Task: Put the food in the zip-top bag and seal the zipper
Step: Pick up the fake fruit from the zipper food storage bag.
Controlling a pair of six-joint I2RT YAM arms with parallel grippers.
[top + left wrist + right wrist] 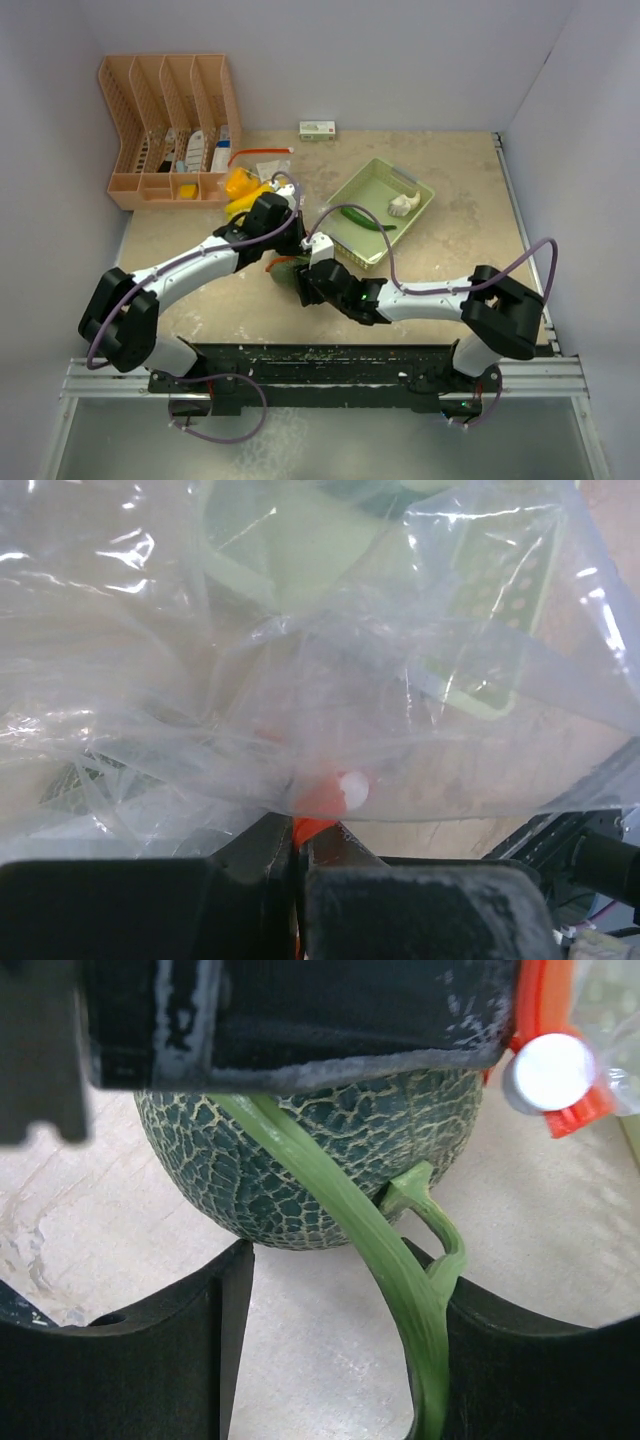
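The netted grey-green melon (300, 1160) (289, 274) lies on the table at the middle. My right gripper (335, 1260) (305, 276) is part open at its near end, one finger on either side of the pale green stem (400, 1280). My left gripper (298, 832) (282, 250) hangs just above the melon, shut on the orange zipper tab (318, 802) (545, 1072) of the clear zip-top bag (330, 680), which fills the left wrist view. The yellow banana bunch (243, 188) lies by the organizer. The dark green cucumber (364, 218) and the small white piece (403, 205) sit in the mesh basket (372, 180).
A peach-coloured desk organizer (170, 110) stands at the back left. A small box (317, 130) lies against the back wall. White walls close in three sides of the table.
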